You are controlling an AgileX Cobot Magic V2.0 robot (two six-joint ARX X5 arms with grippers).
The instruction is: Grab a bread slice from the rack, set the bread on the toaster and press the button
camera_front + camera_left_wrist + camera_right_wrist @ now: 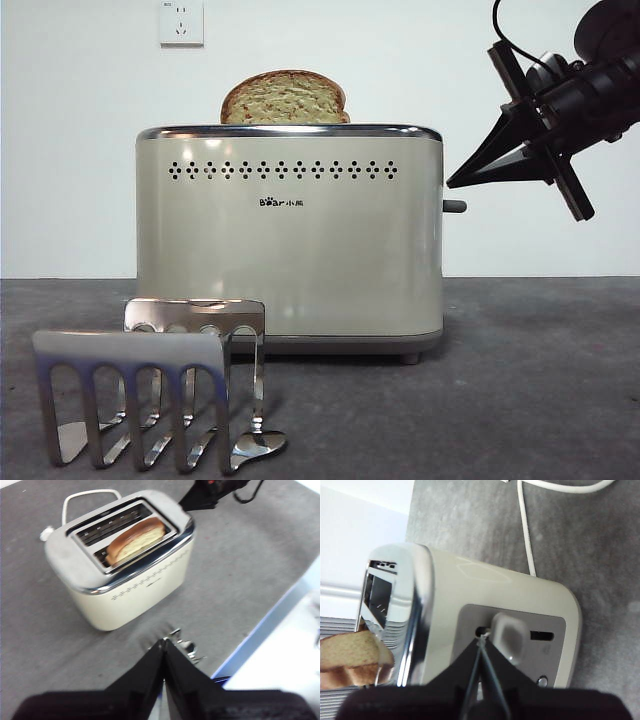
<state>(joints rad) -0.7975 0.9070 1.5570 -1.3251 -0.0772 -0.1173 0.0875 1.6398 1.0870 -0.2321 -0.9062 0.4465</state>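
The slice of bread (285,99) stands in a slot of the cream toaster (290,240), its domed top poking above the chrome rim; it also shows as the slice of bread (136,539) and the slice of bread (350,655). The silver rack (150,400) stands with no slices in it, in front of the toaster at the left. My right gripper (452,183) is shut, its tip just above the toaster's side lever (455,206). In the right wrist view the right gripper (482,638) nearly touches the lever's knob (509,637). My left gripper (164,644) is shut and holds nothing, raised over the rack (186,646).
A white power cord (527,535) runs across the grey table behind the toaster. A wall socket (181,22) sits high on the white wall. The table's edge (265,625) runs close beside the rack.
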